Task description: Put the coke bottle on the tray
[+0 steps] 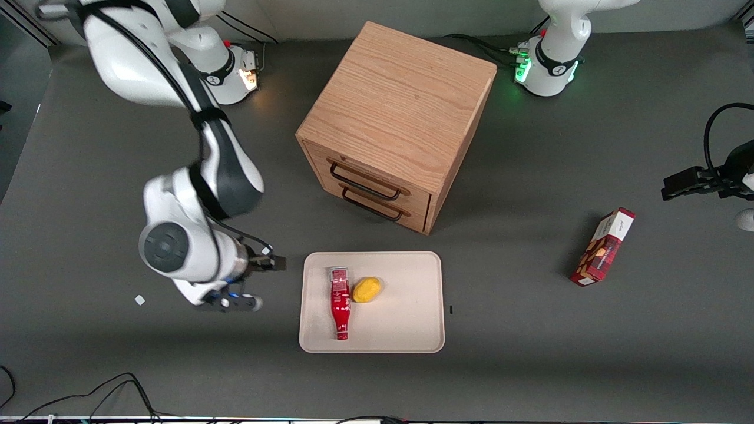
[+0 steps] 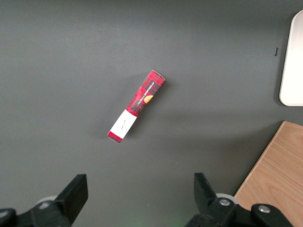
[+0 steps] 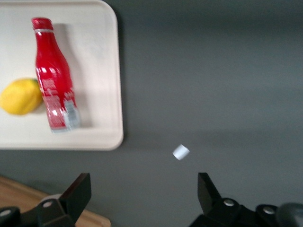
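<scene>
Coke bottle (image 1: 340, 304) lying flat on tray (image 1: 406, 330), touching lemon (image 1: 366, 290) at its 3 o'clock. Pincer (image 3: 142, 189) open, empty, above bare worktop (image 1: 118, 365) beside tray. Risk: round bottle rolls if tray bumped; lemon blocks one direction only.

The right arm bends low, its gripper (image 3: 142, 201) hanging with jaws spread wide, holding nothing.

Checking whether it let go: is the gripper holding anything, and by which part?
Nothing. The gripper is open beside the tray; the coke bottle lies on it.
</scene>
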Available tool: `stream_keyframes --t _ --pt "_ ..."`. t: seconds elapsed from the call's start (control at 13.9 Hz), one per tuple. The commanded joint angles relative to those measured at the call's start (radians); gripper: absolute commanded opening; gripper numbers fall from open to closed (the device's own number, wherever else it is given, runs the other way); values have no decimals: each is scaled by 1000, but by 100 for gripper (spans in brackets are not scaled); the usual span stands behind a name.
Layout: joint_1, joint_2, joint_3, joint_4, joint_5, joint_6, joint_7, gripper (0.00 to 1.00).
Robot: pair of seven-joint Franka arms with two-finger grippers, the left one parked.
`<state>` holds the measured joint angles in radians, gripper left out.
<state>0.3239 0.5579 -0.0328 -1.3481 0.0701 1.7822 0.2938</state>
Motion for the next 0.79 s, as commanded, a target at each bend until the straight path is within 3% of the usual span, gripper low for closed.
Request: stream_keyframes --t 0.0,0.14,0.5,0.72 --pt "-61 -273 4 -302 7 -1 -89 100" --pt "-92 -384 4 -367 7 -71 -189 100" --pt "-184 -666 4 -531 7 -139 -223 100" --pt "-169 -737 -13 -565 -6 -168 -216 100"
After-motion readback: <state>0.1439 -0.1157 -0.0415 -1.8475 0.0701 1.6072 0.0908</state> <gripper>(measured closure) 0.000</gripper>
